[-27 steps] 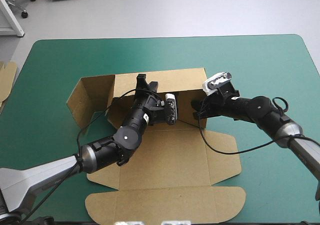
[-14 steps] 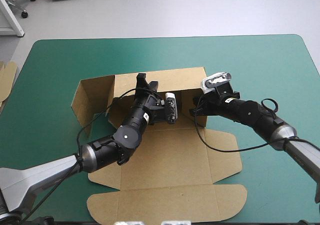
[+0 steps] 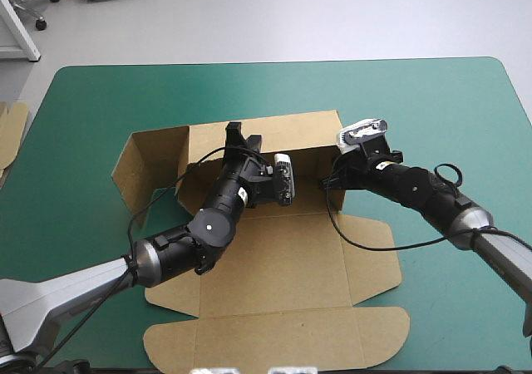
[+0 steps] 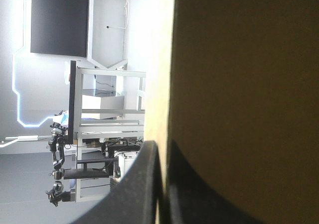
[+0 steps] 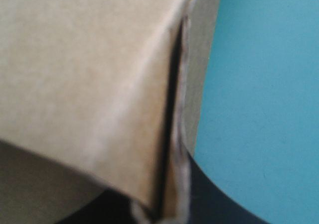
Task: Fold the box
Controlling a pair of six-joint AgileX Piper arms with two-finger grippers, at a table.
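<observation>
The brown box (image 3: 274,266) lies as a cut sheet on the teal-green cover, with its rear wall (image 3: 283,133) raised and a side flap (image 3: 145,162) standing at the left. My left gripper (image 3: 235,133) is shut on the top edge of the rear wall. In the left wrist view the board edge (image 4: 172,59) runs down between the black fingers (image 4: 134,194) of that gripper (image 4: 163,184). My right gripper (image 3: 331,179) is at the rear wall's right end. In the right wrist view it (image 5: 167,206) is shut on a doubled board edge (image 5: 177,109).
More brown board (image 3: 10,129) shows at the table's left edge. Bare teal-green cover (image 3: 449,116) lies to the right of and behind the box. The box's front flaps (image 3: 274,337) reach close to the table's near edge.
My right gripper has shut on the board at the rear wall's right end. The left gripper has kept its grip and place. The left side flap has shifted slightly.
</observation>
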